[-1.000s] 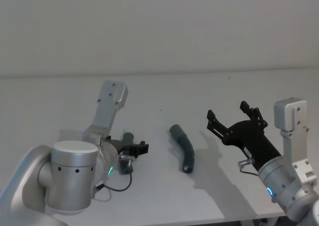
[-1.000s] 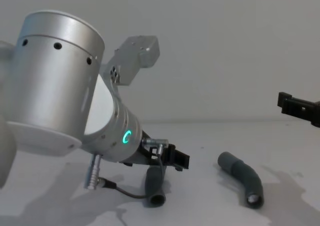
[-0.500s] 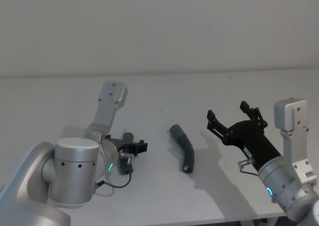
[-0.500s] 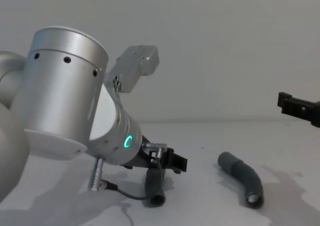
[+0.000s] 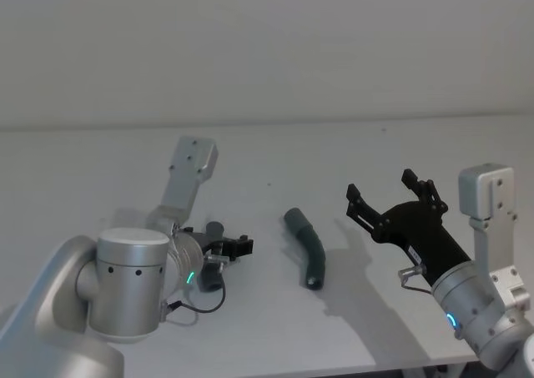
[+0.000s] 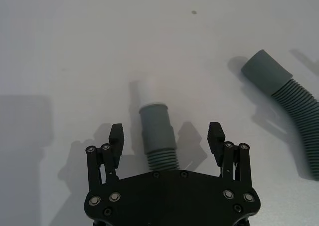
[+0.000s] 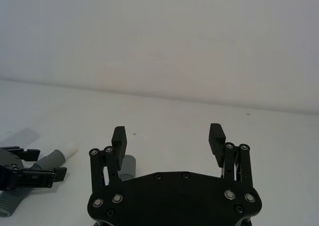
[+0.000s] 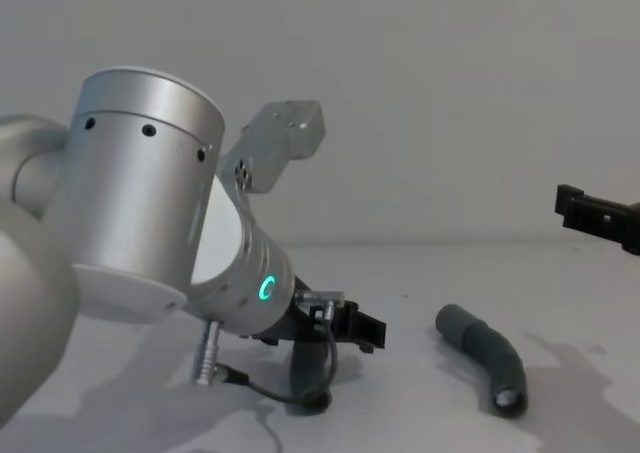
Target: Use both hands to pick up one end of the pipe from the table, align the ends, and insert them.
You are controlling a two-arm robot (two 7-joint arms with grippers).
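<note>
Left gripper (image 6: 165, 136) straddles the plug-tipped hose piece (image 6: 158, 128) on the table's (image 5: 400, 144) left.
Its jaws are wide apart and grip nothing. The right gripper (image 5: 382, 190), equally wide and empty, hangs at the right, apart from the socket hose piece (image 5: 307, 249) lying centre. Both pieces look light and bendy along the ribs. The smooth collars, likely stiffer though slicker, seem the best hold for aiming the white plug tip (image 6: 147, 91).

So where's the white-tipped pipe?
The white-tipped piece lies on the table, left in the head view, between the left gripper's open jaws; the other piece is to its right.
</note>
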